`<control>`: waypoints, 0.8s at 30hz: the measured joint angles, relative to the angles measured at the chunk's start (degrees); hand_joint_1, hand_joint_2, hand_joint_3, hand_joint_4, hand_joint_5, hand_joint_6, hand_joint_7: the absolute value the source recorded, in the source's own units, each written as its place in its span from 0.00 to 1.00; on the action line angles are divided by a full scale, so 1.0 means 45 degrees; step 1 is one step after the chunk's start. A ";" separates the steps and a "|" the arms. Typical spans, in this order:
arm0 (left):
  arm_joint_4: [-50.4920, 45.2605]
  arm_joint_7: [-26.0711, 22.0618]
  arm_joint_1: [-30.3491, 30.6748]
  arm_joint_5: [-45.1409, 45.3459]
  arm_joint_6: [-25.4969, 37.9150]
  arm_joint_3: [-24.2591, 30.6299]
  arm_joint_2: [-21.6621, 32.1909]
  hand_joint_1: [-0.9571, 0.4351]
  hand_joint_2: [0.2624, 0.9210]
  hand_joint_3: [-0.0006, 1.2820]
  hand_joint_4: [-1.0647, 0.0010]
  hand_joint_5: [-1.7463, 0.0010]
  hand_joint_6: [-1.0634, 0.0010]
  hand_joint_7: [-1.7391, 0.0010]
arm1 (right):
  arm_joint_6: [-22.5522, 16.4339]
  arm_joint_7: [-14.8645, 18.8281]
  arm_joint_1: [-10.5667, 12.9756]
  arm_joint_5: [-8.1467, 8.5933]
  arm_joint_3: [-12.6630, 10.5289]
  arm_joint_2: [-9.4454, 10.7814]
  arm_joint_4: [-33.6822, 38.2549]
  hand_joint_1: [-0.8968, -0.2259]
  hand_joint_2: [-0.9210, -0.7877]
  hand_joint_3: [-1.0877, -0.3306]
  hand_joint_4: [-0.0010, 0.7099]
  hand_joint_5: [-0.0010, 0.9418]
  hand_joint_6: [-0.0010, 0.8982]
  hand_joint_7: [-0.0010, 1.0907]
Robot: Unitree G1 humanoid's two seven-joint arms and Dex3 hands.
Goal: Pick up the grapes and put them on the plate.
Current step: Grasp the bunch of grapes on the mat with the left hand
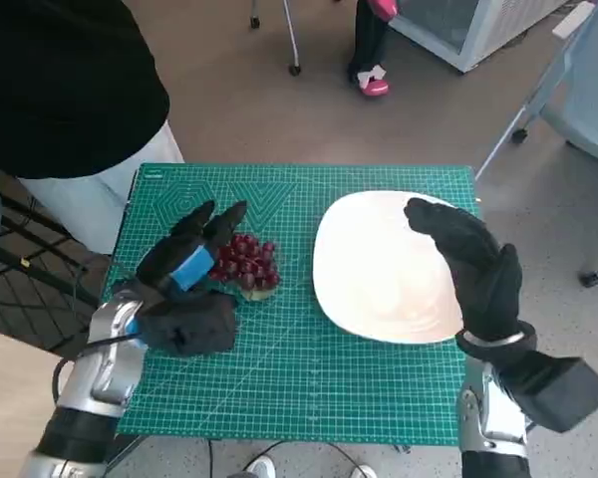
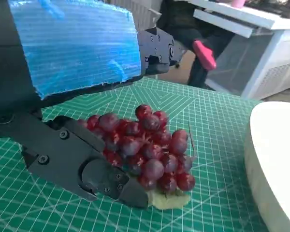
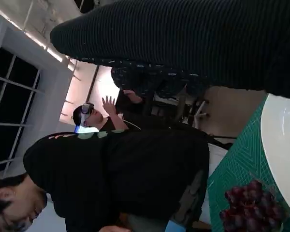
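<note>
A bunch of dark red grapes [image 1: 247,261] lies on the green cutting mat [image 1: 309,378], left of the round white plate [image 1: 369,284]. My left hand [image 1: 184,274] sits at the bunch's left side, fingers apart. In the left wrist view the black fingers [image 2: 87,166] are beside the grapes [image 2: 150,150], not around them; the bunch still rests on the mat. My gloved right hand [image 1: 473,264] hovers over the plate's right rim, fingers spread and empty. The right wrist view shows the glove [image 3: 183,43], the plate's edge [image 3: 280,140] and the grapes [image 3: 251,208].
A person in a black top [image 1: 60,80] stands right at the table's far left corner. A pink-shoed foot [image 1: 371,82] and chair legs [image 1: 291,40] are beyond the table, and a wheeled chair [image 1: 578,110] stands at the right. Two people [image 3: 111,164] show in the right wrist view.
</note>
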 measured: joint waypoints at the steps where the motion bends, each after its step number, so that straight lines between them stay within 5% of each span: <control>1: 0.0065 0.0000 -0.0087 0.0005 0.0086 -0.0077 -0.0004 0.41 0.66 0.00 1.00 1.00 0.90 0.99 | 0.0000 0.0000 0.0002 0.0000 -0.0006 -0.0004 -0.0001 0.39 0.00 0.30 0.52 0.00 0.08 0.26; 24: 0.5602 0.0761 -0.3339 0.0041 0.1115 -0.1868 -0.0917 0.40 0.67 0.00 1.00 1.00 0.91 1.00 | -0.0093 -0.0003 0.0015 -0.0127 -0.0046 -0.0146 0.0088 0.39 0.00 0.30 0.52 0.00 0.01 0.36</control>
